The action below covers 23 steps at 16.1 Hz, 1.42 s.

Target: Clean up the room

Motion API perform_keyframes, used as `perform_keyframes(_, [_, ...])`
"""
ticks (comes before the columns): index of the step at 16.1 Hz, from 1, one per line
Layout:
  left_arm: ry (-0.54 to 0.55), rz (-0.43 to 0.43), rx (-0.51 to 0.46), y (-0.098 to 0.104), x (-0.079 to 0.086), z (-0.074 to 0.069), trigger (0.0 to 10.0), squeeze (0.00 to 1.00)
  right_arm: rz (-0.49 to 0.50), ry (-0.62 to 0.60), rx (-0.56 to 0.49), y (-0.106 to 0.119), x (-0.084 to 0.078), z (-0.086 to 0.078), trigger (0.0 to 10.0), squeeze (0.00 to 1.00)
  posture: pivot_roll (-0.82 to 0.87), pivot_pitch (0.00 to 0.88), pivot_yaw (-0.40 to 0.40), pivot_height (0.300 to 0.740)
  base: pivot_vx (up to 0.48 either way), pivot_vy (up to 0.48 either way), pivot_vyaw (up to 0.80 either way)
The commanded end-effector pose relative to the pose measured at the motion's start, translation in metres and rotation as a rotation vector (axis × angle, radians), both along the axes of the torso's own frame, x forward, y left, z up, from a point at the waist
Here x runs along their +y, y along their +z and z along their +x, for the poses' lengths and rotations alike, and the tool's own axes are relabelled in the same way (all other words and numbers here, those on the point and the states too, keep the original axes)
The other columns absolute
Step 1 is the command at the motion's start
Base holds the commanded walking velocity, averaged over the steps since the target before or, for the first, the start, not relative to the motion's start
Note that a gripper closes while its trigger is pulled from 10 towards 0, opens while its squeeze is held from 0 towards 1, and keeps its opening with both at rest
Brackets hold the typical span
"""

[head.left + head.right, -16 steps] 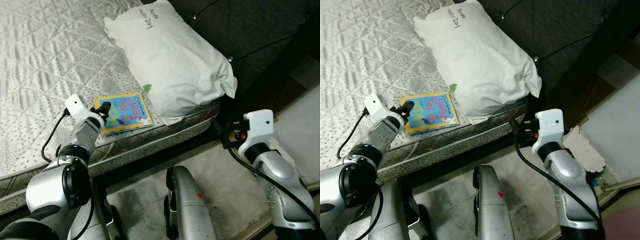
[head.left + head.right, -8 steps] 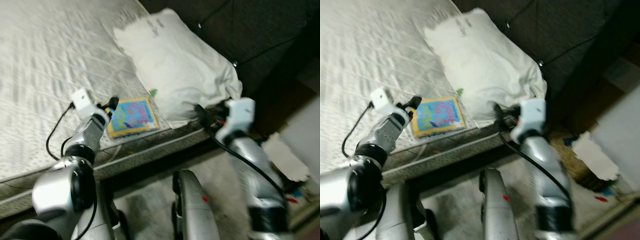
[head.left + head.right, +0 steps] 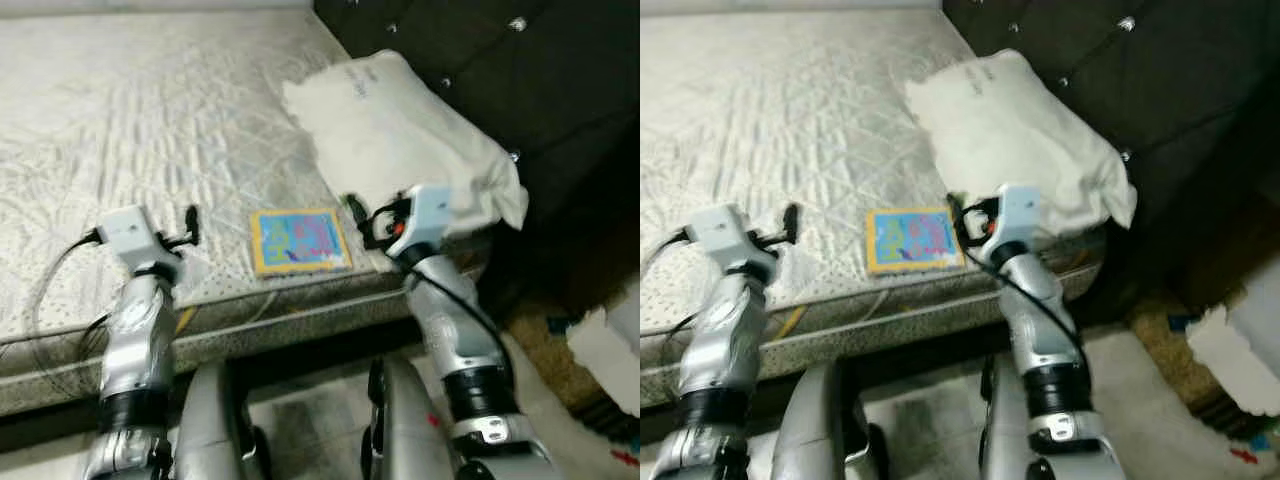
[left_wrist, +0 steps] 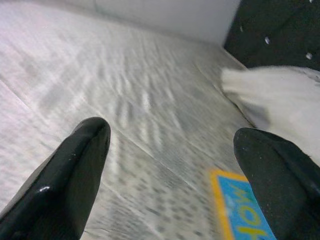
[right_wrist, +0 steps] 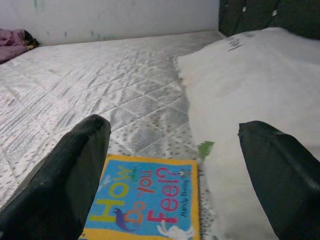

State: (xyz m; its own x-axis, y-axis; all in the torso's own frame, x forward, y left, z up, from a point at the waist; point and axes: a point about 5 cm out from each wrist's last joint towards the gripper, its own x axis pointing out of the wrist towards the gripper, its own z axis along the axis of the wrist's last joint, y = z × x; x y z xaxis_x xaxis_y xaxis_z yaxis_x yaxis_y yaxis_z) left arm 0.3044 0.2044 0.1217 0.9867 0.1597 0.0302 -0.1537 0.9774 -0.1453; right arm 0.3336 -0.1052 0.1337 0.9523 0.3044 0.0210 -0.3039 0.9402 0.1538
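A colourful children's book (image 3: 298,240) with a yellow border lies flat on the quilted mattress (image 3: 150,120), near its front edge. A white pillow (image 3: 410,140) rests just right of it against the headboard. My left gripper (image 3: 190,222) hovers open over the mattress, a short way left of the book and apart from it. My right gripper (image 3: 358,215) is open at the book's right edge, between book and pillow. In the right wrist view the book's cover (image 5: 145,205) lies just below and between the spread fingers (image 5: 75,165). Neither gripper holds anything.
A dark tufted headboard (image 3: 480,60) rises behind the pillow. The mattress's front edge (image 3: 300,310) runs across below both arms. White paper and small clutter (image 3: 610,345) lie on the floor at the right. A pink cloth (image 5: 15,37) sits at the bed's far side.
The camera has swung, shifting the whole scene. My right arm has moved from beside the bed to the book's right edge. My left gripper now sits farther from the book's left edge.
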Motion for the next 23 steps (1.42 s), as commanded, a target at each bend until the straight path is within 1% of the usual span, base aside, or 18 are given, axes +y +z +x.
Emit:
perform_keyframes(1, [0.005, 0.051, -0.035, 0.014, -0.007, -0.003, 10.0, 1.0, 0.013, -0.011, -0.019, 0.003, -0.003, 0.003, 10.0, 0.0, -0.02, 0.0, -0.01, 0.56, 0.0, 0.0, 0.0])
perform_keyframes(2, [0.003, 0.065, -0.051, 0.02, -0.009, -0.006, 10.0, 0.26, 0.013, -0.012, -0.03, 0.004, -0.004, 0.003, 10.0, 0.0, -0.03, 0.0, -0.011, 0.56, 0.0, 0.0, 0.0])
perform_keyframes(3, [-0.001, 0.081, -0.057, 0.023, -0.011, -0.007, 10.0, 0.0, 0.019, -0.018, -0.039, 0.005, -0.006, 0.003, 10.0, 0.0, -0.03, 0.0, -0.012, 0.56, 0.0, 0.0, 0.0])
perform_keyframes(4, [-0.003, 0.079, -0.065, 0.026, -0.014, -0.009, 10.0, 0.0, 0.028, -0.023, -0.045, 0.007, -0.008, 0.003, 10.0, 0.0, -0.03, 0.0, -0.014, 0.56, 0.0, 0.0, 0.0])
perform_keyframes(5, [-0.007, 0.072, -0.084, 0.031, -0.018, -0.009, 10.0, 0.0, 0.06, -0.016, -0.06, 0.013, -0.007, 0.003, 10.0, 0.0, -0.03, 0.0, -0.014, 0.56, 0.0, 0.0, 0.0])
perform_keyframes(7, [-0.026, 0.077, -0.073, 0.03, -0.022, -0.007, 10.0, 0.0, 0.061, -0.022, -0.071, 0.016, -0.006, 0.005, 10.0, 0.0, -0.05, 0.0, -0.012, 0.56, 0.0, 0.0, 0.0])
perform_keyframes(9, [-0.024, 0.022, -0.06, 0.026, -0.024, -0.008, 10.0, 0.0, 0.095, 0.005, -0.101, 0.024, -0.004, 0.004, 10.0, 0.0, -0.06, 0.0, -0.015, 0.56, 0.0, 0.0, 0.0])
perform_keyframes(10, [-0.042, 0.016, -0.07, 0.027, -0.027, -0.008, 10.0, 0.0, 0.122, 0.024, -0.132, 0.035, -0.004, 0.002, 10.0, 0.0, -0.08, 0.0, -0.008, 0.575, 0.0, 0.0, 0.0])
perform_keyframes(12, [-0.049, -0.01, -0.058, 0.023, -0.027, -0.007, 10.0, 0.0, 0.129, 0.016, -0.136, 0.037, -0.004, 0.003, 10.0, 0.0, -0.09, 0.0, 0.002, 0.6, 0.0, 0.0, 0.0])
perform_keyframes(14, [-0.059, 0.008, -0.047, 0.02, -0.028, -0.009, 10.0, 0.0, 0.137, 0.013, -0.13, 0.033, -0.003, -0.001, 10.0, 0.0, -0.08, 0.0, 0.01, 0.63, 0.0, 0.0, 0.0])
perform_keyframes(15, [-0.06, 0.024, -0.049, 0.02, -0.028, -0.01, 10.0, 0.0, 0.138, 0.014, -0.124, 0.032, -0.003, -0.002, 10.0, 0.0, -0.08, 0.0, 0.01, 0.635, 0.0, 0.0, 0.0])
perform_keyframes(16, [-0.06, 0.029, -0.065, 0.02, -0.028, -0.012, 10.0, 0.0, 0.137, 0.018, -0.103, 0.025, -0.001, -0.006, 10.0, 0.0, -0.07, 0.0, 0.009, 0.65, 0.0, 0.0, 0.0])
perform_keyframes(17, [-0.053, 0.026, -0.066, 0.019, -0.028, -0.012, 10.0, 0.0, 0.135, 0.019, -0.097, 0.023, 0.0, -0.005, 10.0, 0.0, -0.07, 0.0, 0.008, 0.655, 0.0, 0.0, 0.0])
perform_keyframes(19, [-0.046, 0.002, -0.069, 0.016, -0.029, -0.01, 10.0, 0.0, 0.135, 0.015, -0.075, 0.017, 0.002, -0.003, 10.0, 0.0, -0.06, 0.0, 0.002, 0.68, 0.0, 0.0, 0.0])
perform_keyframes(20, [-0.046, 0.007, -0.068, 0.017, -0.03, -0.008, 10.0, 0.0, 0.126, 0.019, -0.074, 0.015, 0.003, -0.002, 10.0, 0.0, -0.06, 0.0, 0.001, 0.69, 0.0, 0.0, 0.0])
perform_keyframes(23, [-0.112, 0.057, -0.053, 0.018, -0.044, 0.0, 10.0, 0.0, 0.098, 0.013, -0.059, 0.007, 0.006, 0.002, 10.0, 0.0, -0.06, 0.0, 0.009, 0.73, 0.0, 0.0, 0.0])
